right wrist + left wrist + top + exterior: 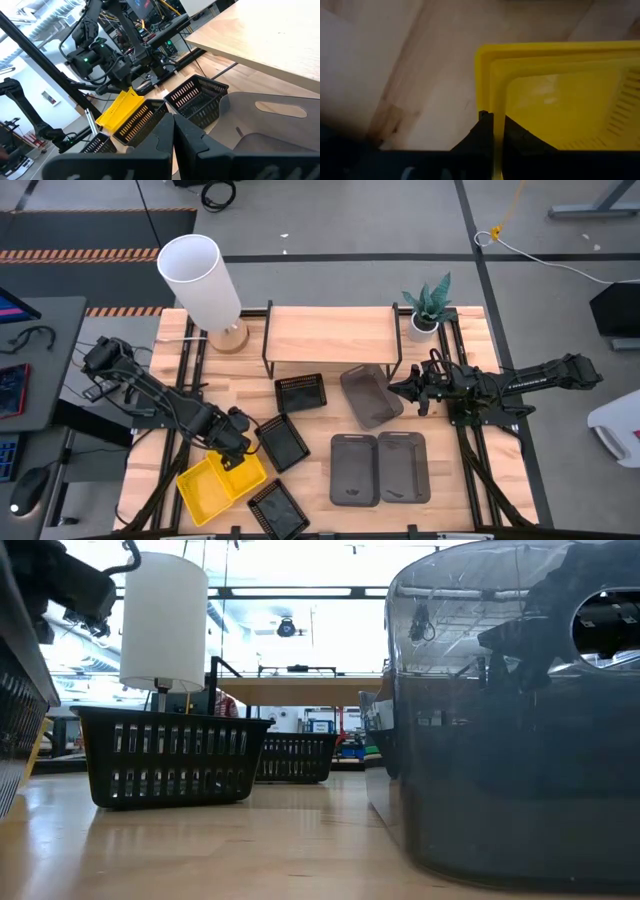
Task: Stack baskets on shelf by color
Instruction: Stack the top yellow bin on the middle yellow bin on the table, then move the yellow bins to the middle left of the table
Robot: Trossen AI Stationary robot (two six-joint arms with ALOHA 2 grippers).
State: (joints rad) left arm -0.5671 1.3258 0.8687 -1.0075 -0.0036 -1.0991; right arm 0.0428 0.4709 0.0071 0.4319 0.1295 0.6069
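Note:
Two yellow baskets (215, 485) lie overlapping near the table's front left. My left gripper (237, 448) points down at their far right end and is shut on a yellow rim. Three black baskets (300, 393) (282, 442) (277, 508) sit around them. Two grey baskets (380, 468) lie side by side at front centre. A third grey basket (368, 395) leans tilted at the shelf's (332, 335) front legs. My right gripper (410, 388) is shut and level just right of this third basket; whether it touches it I cannot tell. My left gripper pinches the yellow basket's rim (492, 102) at one short end, near a corner, with one finger (517, 137) inside the basket and one outside. The fingers come from above, pointing down. Whether the basket is lifted off the table I cannot tell.
A white lamp (205, 280) stands at the back left beside the shelf, and a potted plant (428, 310) at the back right. Bare tabletop shows between the shelf and the front baskets. In the low view a grey basket (510, 740) fills the right side.

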